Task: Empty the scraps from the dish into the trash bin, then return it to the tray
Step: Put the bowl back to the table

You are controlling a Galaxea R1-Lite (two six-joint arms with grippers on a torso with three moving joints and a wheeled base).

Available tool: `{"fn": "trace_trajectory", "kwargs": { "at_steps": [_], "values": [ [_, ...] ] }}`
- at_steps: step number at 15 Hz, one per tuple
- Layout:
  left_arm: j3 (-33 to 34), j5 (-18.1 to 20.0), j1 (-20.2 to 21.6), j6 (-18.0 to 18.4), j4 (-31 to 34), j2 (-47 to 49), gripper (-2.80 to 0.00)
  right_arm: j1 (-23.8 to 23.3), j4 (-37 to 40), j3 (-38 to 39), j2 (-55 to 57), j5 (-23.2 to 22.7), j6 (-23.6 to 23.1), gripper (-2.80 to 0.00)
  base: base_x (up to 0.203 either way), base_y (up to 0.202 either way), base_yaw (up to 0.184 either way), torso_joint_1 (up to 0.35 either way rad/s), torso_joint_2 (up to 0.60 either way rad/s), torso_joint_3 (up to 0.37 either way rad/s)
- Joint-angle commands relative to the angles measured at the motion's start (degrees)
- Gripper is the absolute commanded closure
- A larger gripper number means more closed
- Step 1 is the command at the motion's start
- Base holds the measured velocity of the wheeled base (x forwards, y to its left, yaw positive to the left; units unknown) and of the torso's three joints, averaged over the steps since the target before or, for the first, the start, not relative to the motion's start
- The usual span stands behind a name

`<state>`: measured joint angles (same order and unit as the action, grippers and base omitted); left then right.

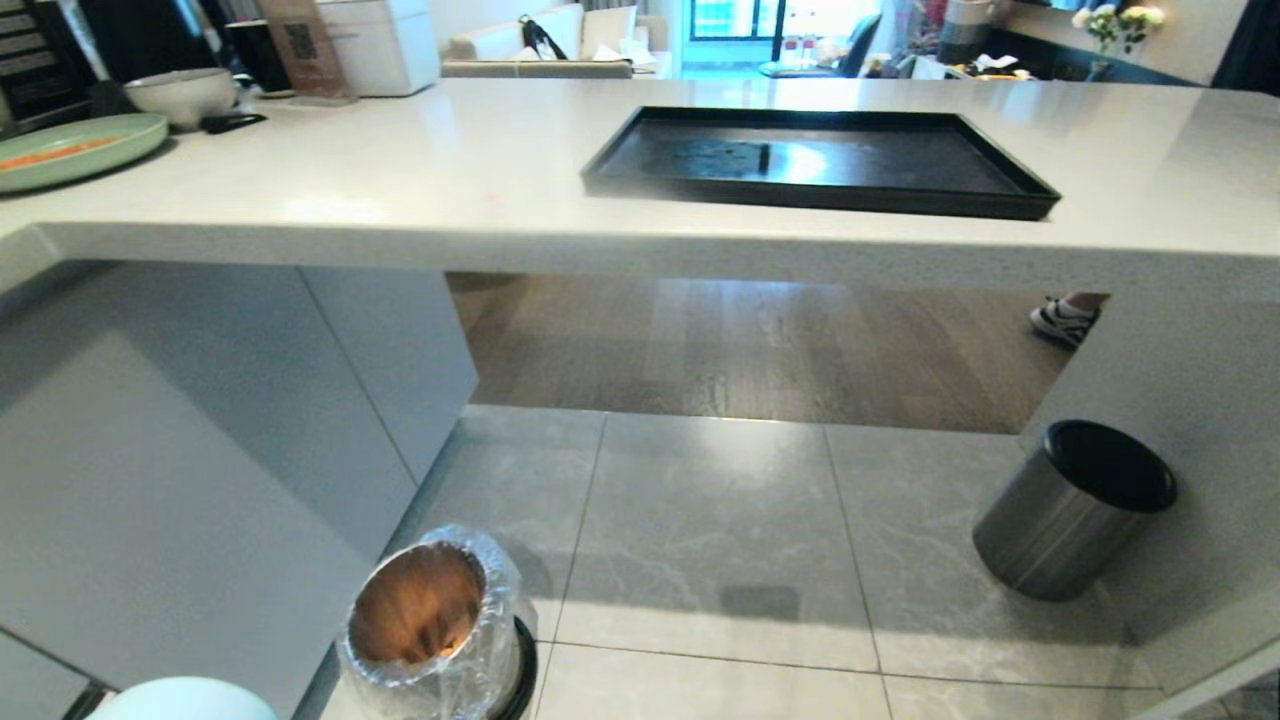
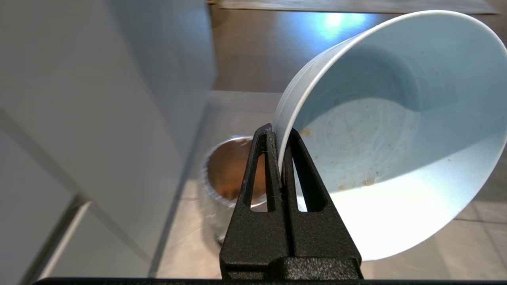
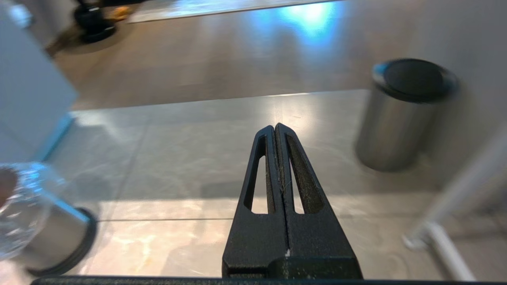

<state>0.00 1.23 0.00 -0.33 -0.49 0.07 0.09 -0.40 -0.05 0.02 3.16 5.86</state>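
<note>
My left gripper (image 2: 280,138) is shut on the rim of the pale light-blue dish (image 2: 396,130), which is tilted toward the camera. Its inside holds only a few small brownish smears; no scraps show in it. A sliver of the dish (image 1: 185,698) shows at the head view's lower left corner. The trash bin (image 1: 430,620) with its crinkled clear bag and coppery inside stands on the floor beside the cabinet, below and beyond the dish (image 2: 227,174). The black tray (image 1: 650,165) lies bare on the counter. My right gripper (image 3: 275,128) is shut on nothing, high above the floor tiles.
A brushed-steel cylinder bin with a black top (image 1: 1075,510) stands on the floor at the right. A pale-green plate (image 1: 70,150) and a greyish-white bowl (image 1: 180,95) sit at the counter's far left. A person's shoe (image 1: 1062,320) shows under the counter.
</note>
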Motion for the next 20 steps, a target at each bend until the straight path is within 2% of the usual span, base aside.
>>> {"fn": "trace_trajectory", "kwargs": {
  "at_steps": [1, 5, 20],
  "values": [
    [0.0, 0.0, 0.0, 0.0, 0.0, 0.0, 0.00, 0.0, 0.0, 0.0, 0.0, 0.0, 0.0, 0.00, 0.004, 0.012, -0.176, -0.001, 0.01, -0.001],
    [0.0, 0.0, 0.0, 0.0, 0.0, 0.0, 0.00, 0.0, 0.0, 0.0, 0.0, 0.0, 0.0, 0.00, 0.001, 0.008, -0.132, 0.002, 0.00, -0.002],
    [0.0, 0.0, 0.0, 0.0, 0.0, 0.0, 0.00, 0.0, 0.0, 0.0, 0.0, 0.0, 0.0, 0.00, 0.000, 0.000, 0.000, 0.000, 0.00, 0.000]
  ]
}}
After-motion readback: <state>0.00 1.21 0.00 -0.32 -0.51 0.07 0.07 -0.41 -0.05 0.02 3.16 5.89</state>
